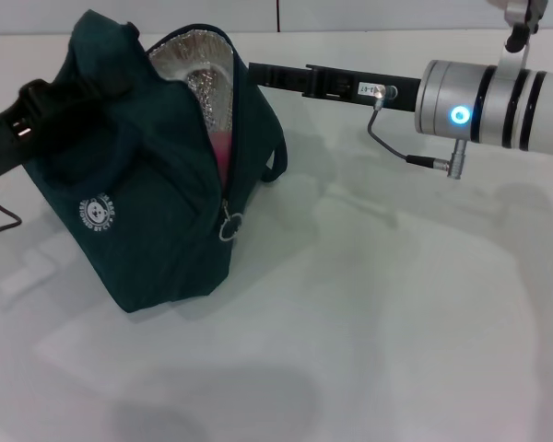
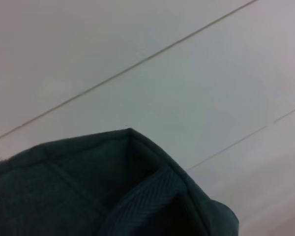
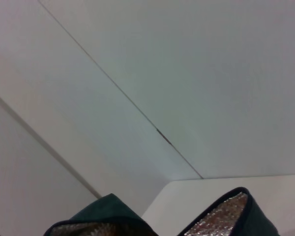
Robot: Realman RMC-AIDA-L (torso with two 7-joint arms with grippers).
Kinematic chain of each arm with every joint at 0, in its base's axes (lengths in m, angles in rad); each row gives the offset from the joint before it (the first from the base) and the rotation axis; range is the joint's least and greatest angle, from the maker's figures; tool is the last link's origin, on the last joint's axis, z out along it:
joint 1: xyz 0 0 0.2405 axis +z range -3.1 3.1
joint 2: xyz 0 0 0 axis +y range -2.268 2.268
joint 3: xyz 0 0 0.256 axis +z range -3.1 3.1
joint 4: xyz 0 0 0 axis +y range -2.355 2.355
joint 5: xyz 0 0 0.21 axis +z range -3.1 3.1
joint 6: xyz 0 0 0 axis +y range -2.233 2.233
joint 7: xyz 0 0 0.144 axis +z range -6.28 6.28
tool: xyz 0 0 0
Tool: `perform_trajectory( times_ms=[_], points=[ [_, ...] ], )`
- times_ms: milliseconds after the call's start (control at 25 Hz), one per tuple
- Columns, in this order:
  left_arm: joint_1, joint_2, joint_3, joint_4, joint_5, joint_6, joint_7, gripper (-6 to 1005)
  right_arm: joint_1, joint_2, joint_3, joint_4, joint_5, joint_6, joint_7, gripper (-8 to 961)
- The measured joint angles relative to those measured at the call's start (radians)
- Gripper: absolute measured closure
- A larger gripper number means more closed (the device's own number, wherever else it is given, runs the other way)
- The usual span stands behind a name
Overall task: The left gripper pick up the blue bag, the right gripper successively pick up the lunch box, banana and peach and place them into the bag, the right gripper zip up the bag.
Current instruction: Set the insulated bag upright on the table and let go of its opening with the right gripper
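Blue bag (image 1: 157,203): on the white table (image 1: 396,304), mouth unzipped.
Peach (image 1: 221,152): pink sliver inside.
Left gripper (image 1: 46,115): in front of the fabric; grip unreadable.
Right gripper (image 1: 258,74): tips hidden at the bag's rim.

The blue bag (image 1: 157,193) stands on the surface (image 1: 396,322) at the left. The peach (image 1: 221,152) lies inside it. The right gripper (image 1: 253,72) reaches its open mouth from the right.

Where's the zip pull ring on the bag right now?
In the head view, the ring hangs low on the front of the blue bag, at the bottom of its open zip, right of the white logo.
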Motion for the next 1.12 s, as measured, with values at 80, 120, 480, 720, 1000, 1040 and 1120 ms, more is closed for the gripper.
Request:
perform_trajectory(
  times_ms=[80, 120, 480, 720, 1000, 1040, 1120],
  points=[
    [0.000, -0.005, 0.008, -0.001, 0.000, 0.000, 0.000, 957, 0.000, 0.000, -0.010, 0.002, 0.000, 0.007, 0.000, 374],
    [0.000, -0.006, 0.011, -0.002, 0.000, 0.000, 0.000, 957, 0.001, 0.000, -0.018, 0.002, 0.000, 0.009, 0.001, 374],
    [-0.006, -0.009, 0.027, -0.037, 0.000, 0.000, 0.021, 957, 0.005, 0.000, -0.047, -0.002, 0.006, 0.014, 0.001, 378],
    [-0.008, -0.010, 0.027, -0.039, 0.000, 0.000, 0.024, 957, 0.008, 0.000, -0.069, 0.001, 0.006, 0.018, -0.005, 381],
    [0.004, -0.013, 0.027, -0.039, -0.002, 0.001, 0.026, 957, 0.005, 0.000, -0.101, -0.001, 0.002, 0.027, -0.037, 384],
    [0.007, -0.012, 0.027, -0.039, -0.002, 0.003, 0.026, 957, 0.001, 0.000, -0.100, -0.004, 0.004, 0.026, -0.058, 384],
    [0.013, -0.010, 0.025, -0.039, -0.004, 0.012, 0.026, 957, -0.014, 0.000, -0.097, -0.020, 0.018, 0.018, -0.110, 385]
  ],
)
